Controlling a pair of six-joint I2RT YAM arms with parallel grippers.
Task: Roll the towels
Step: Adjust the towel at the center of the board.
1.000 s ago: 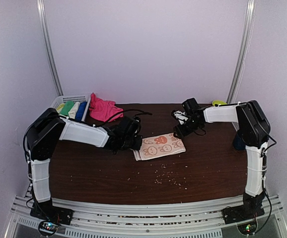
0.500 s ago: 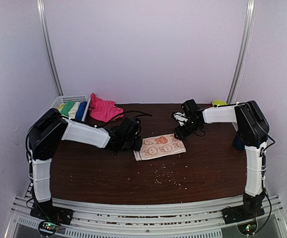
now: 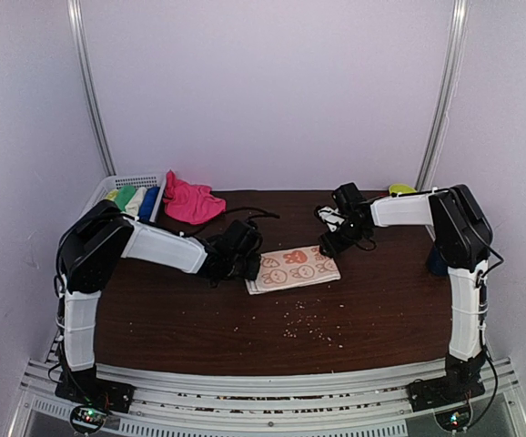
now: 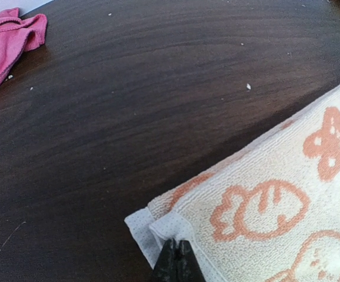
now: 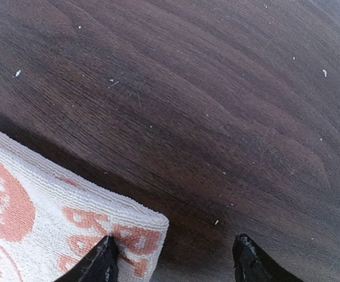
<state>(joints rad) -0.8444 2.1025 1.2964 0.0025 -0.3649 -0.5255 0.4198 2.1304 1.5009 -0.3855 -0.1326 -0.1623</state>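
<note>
Peach towel, soft and limp, wanted holding by its corners: my left pincer pinched one hem, my right pincer stood spread over another.

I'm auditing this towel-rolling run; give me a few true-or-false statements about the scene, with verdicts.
1. The patterned towel lies flat, unrolled. True.
2. The right fingers are shut. False: they stand apart by the towel's corner.
3. The left fingers are closed at a towel corner. True.
4. The pink towel sits in the basket. False: it lies crumpled on the table beside it.
</note>
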